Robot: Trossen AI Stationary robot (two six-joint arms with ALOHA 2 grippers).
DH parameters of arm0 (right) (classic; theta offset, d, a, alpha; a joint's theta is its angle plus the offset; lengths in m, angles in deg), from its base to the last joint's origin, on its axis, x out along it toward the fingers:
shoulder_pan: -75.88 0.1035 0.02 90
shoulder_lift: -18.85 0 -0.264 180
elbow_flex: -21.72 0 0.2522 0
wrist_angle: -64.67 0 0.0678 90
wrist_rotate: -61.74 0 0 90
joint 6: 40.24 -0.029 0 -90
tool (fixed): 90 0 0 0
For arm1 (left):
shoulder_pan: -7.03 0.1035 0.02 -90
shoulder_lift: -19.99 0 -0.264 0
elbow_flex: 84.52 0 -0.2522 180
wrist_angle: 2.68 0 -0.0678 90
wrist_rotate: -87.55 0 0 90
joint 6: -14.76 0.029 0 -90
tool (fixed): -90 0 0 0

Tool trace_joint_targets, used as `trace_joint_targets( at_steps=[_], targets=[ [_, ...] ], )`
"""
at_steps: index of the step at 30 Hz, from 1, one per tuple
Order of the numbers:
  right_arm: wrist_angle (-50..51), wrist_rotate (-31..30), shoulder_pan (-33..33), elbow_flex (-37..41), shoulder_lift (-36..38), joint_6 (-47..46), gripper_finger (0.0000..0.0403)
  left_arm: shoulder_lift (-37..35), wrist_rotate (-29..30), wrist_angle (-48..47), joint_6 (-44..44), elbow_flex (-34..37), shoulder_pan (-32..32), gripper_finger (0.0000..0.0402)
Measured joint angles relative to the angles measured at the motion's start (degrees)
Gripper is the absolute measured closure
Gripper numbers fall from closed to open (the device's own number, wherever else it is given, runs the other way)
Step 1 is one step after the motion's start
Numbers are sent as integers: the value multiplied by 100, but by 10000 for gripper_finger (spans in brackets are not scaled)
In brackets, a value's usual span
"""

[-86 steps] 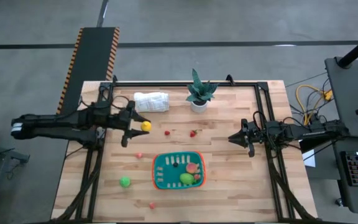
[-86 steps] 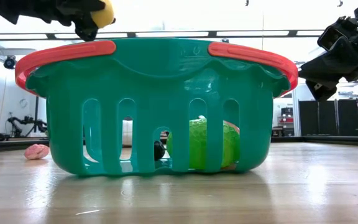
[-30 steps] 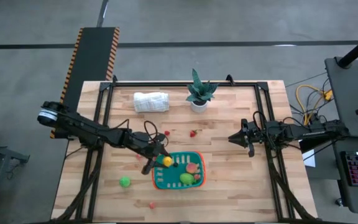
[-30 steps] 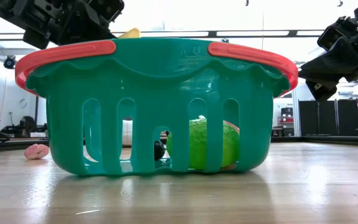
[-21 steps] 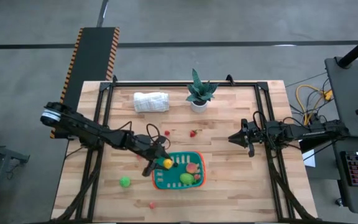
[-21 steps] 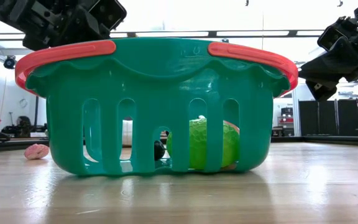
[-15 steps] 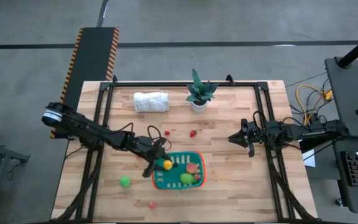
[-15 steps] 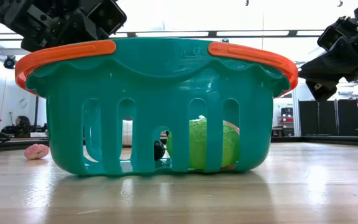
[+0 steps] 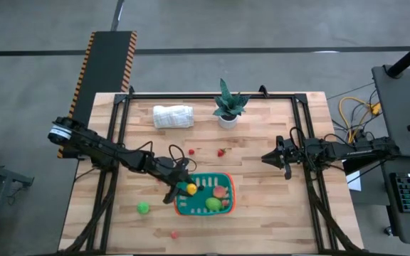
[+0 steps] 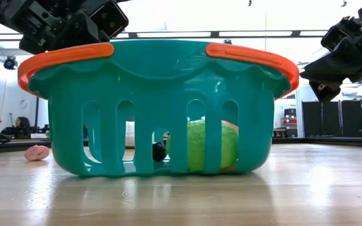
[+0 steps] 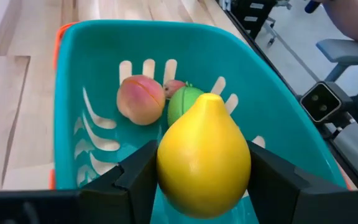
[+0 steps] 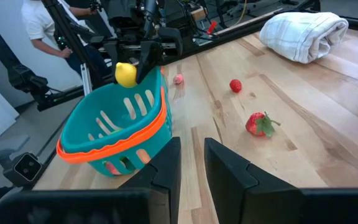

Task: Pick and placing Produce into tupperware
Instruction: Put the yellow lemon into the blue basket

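Here the left gripper (image 9: 184, 187) holds a yellow toy lemon (image 11: 204, 163) clamped between its jaws, over the near-left end of the slotted teal basket with an orange-red rim (image 9: 225, 176). Next, I judge, comes opening the fingers; the bare teal floor beneath leaves room beside the peach and green pieces. The right gripper (image 9: 266, 158) waits well apart, jaws slightly parted and empty.

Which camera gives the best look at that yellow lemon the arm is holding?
The left wrist view: the lemon fills the picture, gripped by the left end effector over the basket. The high and right wrist views show it as a small yellow spot. The low view hides it.
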Motion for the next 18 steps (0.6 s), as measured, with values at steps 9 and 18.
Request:
trace_joint_targets(
  at_steps=[9, 18],
  targets=[
    [0, 0, 1, 0, 0, 16, 339, -4, 5, 15, 62, 0, -23, 219],
    [0, 0, 1, 0, 0, 27, 339, -13, 5, 37, 177, 0, -48, 172]
  ],
)
